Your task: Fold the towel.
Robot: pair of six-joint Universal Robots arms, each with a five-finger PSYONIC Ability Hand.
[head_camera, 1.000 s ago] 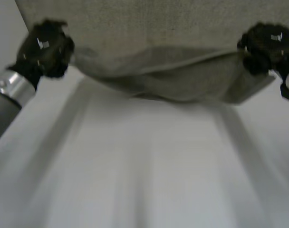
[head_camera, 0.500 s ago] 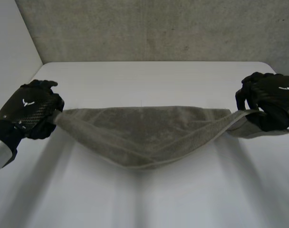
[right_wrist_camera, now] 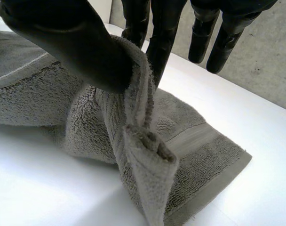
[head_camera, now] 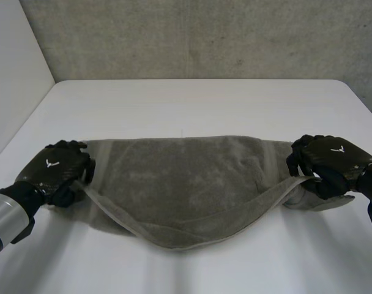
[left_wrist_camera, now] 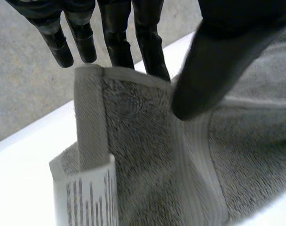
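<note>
A grey-green towel (head_camera: 180, 177) lies doubled on the white table (head_camera: 192, 104), its upper layer sagging toward me in the middle. My left hand (head_camera: 57, 168) is low at the towel's left end. In the left wrist view that corner (left_wrist_camera: 147, 150) stands upright between the nearly straight fingers (left_wrist_camera: 147, 52) and the thumb (left_wrist_camera: 213, 61), which rests against it. A striped label (left_wrist_camera: 86, 197) hangs from this corner. My right hand (head_camera: 330, 162) is at the right end. There the thumb (right_wrist_camera: 72, 42) and fingers pinch a bunched edge of the towel (right_wrist_camera: 190, 155), and the corner beneath lies on the table.
A rough concrete wall (head_camera: 204, 37) stands behind the table's far edge. Bare white tabletop stretches beyond the towel and in front of it.
Both hands have come down and toward me with the towel, so most of it now lies on the table. The left hand's fingers have loosened and straightened.
</note>
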